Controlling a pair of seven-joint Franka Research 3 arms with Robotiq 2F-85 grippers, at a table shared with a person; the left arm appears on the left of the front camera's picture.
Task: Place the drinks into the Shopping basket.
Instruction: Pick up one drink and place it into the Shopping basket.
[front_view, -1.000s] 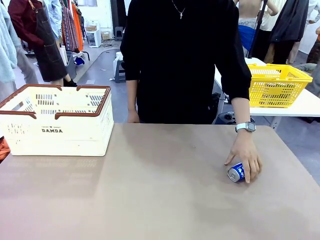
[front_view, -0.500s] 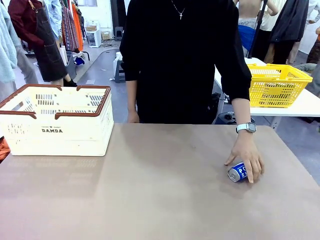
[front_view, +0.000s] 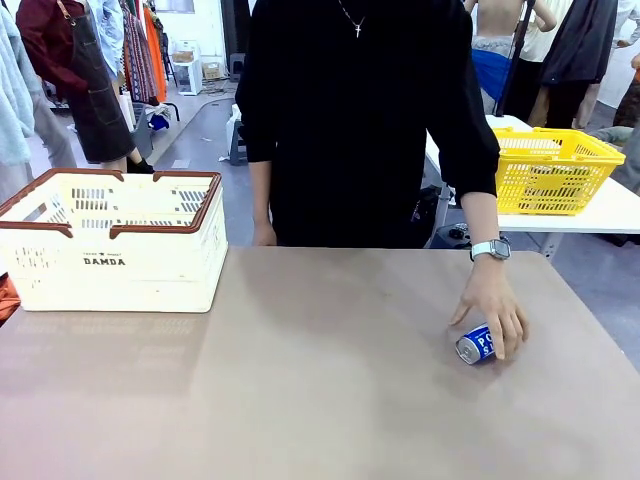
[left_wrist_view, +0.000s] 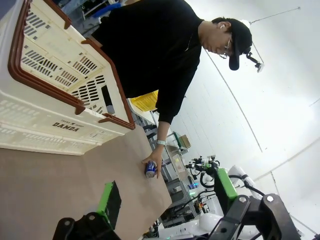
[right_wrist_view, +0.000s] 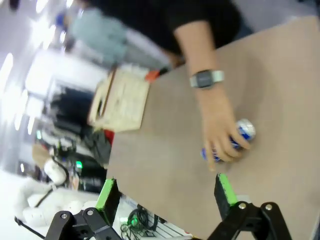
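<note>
One of the drinks, a blue and white can (front_view: 474, 347), lies on its side at the right of the brown table with its silver top facing me. A person's hand (front_view: 495, 300) rests on it. The Shopping basket (front_view: 120, 270), cream with a brown rim, stands at the far left of the table. In the left wrist view my left gripper (left_wrist_view: 167, 200) is open and holds nothing; the Shopping basket (left_wrist_view: 45, 130) is close by and the can (left_wrist_view: 150, 170) far off. My right gripper (right_wrist_view: 166, 197) is open above the table, with the can (right_wrist_view: 241, 134) under the hand (right_wrist_view: 220, 127) ahead of it.
The person in black stands at the far edge of the table (front_view: 320, 370), with a watch on the wrist (front_view: 490, 250). A yellow mesh basket (front_view: 555, 165) sits on a separate white table at the back right. Other people and clothes racks are behind.
The person's hand has shifted slightly on the can, which has rolled a little so that more of its print shows. Neither gripper's jaws have changed.
</note>
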